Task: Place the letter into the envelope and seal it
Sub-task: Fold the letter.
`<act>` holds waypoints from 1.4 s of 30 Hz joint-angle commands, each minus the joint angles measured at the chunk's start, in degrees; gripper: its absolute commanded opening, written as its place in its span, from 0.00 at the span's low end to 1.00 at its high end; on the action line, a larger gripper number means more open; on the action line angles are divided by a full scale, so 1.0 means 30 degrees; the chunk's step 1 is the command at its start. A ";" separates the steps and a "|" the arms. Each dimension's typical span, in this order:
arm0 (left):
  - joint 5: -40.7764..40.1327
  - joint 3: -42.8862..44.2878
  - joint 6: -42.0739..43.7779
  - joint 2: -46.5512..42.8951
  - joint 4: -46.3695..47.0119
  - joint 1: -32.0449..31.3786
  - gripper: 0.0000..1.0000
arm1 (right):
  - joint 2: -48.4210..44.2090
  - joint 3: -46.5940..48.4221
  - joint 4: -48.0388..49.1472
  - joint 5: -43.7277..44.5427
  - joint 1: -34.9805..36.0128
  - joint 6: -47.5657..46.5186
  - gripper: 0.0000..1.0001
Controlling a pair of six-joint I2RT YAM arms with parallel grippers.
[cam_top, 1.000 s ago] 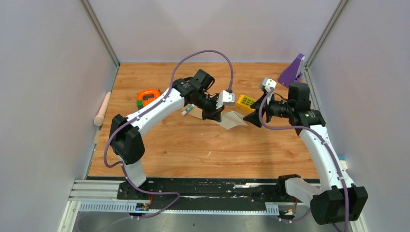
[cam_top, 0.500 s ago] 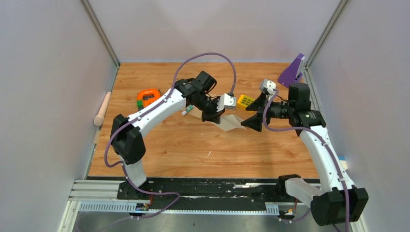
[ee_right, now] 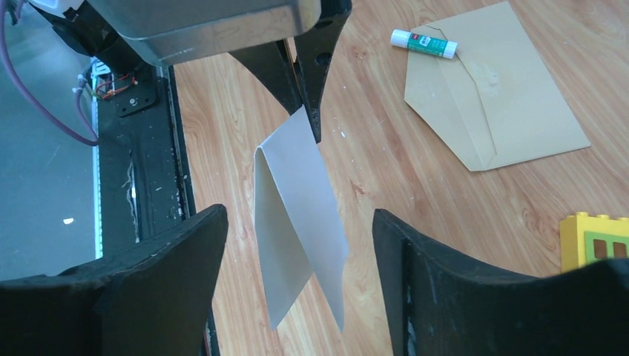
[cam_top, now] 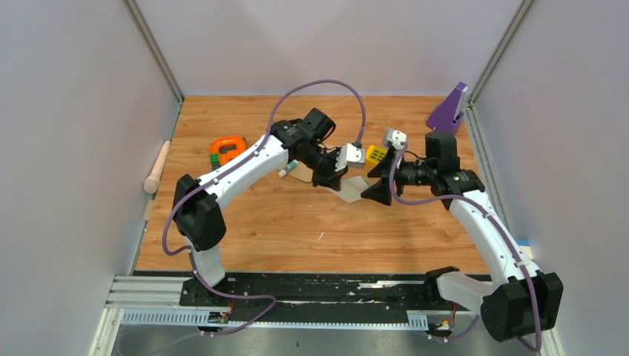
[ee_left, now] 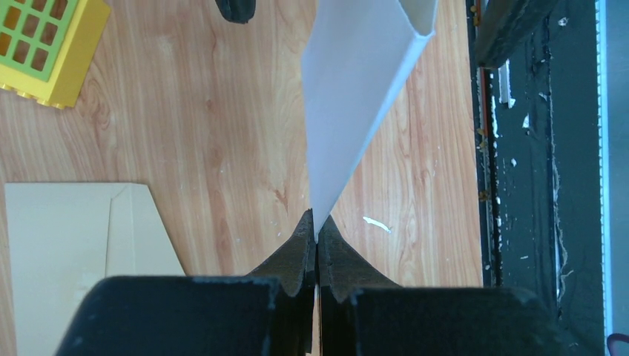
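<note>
The letter (cam_top: 354, 188), a white sheet folded in two, hangs above the table between the arms. My left gripper (ee_left: 317, 226) is shut on one corner of it, and the folded sheet (ee_left: 356, 96) fans out away from the tips. My right gripper (ee_right: 298, 222) is open, one finger on each side of the letter's free end (ee_right: 300, 200), touching neither layer. The tan envelope (ee_right: 497, 96) lies flat on the wood with its pointed flap open, below and behind the left gripper (cam_top: 331, 180). It also shows at the lower left of the left wrist view, envelope (ee_left: 59, 252).
A glue stick (ee_right: 424, 43) lies at the envelope's far corner. A yellow and green brick (cam_top: 377, 154) sits just behind the grippers. An orange and green tool (cam_top: 226, 150) and a wooden roller (cam_top: 157, 167) lie at the left, a purple wedge (cam_top: 449, 110) at the back right.
My right arm has moved left toward the letter, and its open fingers now straddle the sheet's free end. The left gripper has kept its hold, nearly still.
</note>
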 commanded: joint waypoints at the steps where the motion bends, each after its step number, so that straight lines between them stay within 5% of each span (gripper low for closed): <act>1: 0.0715 0.1071 -0.0155 0.0200 -0.0351 -0.0088 0.00 | 0.0052 -0.0105 0.0996 0.0770 0.0478 -0.0548 0.70; 5: 0.0771 0.1083 -0.0155 0.0158 -0.0371 -0.0088 0.02 | 0.0227 -0.0120 0.0923 0.1252 0.0779 -0.0901 0.52; 11: 0.0710 0.0864 -0.0055 0.0048 -0.0377 -0.0088 0.18 | 0.0057 0.0200 0.0289 0.1126 0.0803 -0.1364 0.03; 14: 0.0684 0.0786 0.0023 -0.0012 -0.0408 -0.0088 0.50 | -0.0091 0.0322 -0.0137 0.0821 0.0779 -0.1590 0.00; 18: 0.0606 0.0999 0.0309 -0.0284 -0.0667 -0.0051 0.80 | 0.0088 0.0499 -0.0596 0.0432 0.0561 -0.1704 0.00; 22: 0.1199 0.1032 -0.1117 -0.0974 0.0487 0.0525 0.98 | 0.0607 0.0605 -0.1178 -0.0634 0.0466 -0.1952 0.00; 32: 0.3515 0.0995 -0.4388 -0.0978 0.3082 0.0894 0.89 | 0.1627 0.0790 -0.1671 -0.1500 0.0481 -0.2028 0.00; 42: 0.4168 0.1147 -0.3839 -0.0011 0.2352 0.0124 0.57 | 0.1925 0.0804 -0.1626 -0.1029 0.0498 -0.2073 0.00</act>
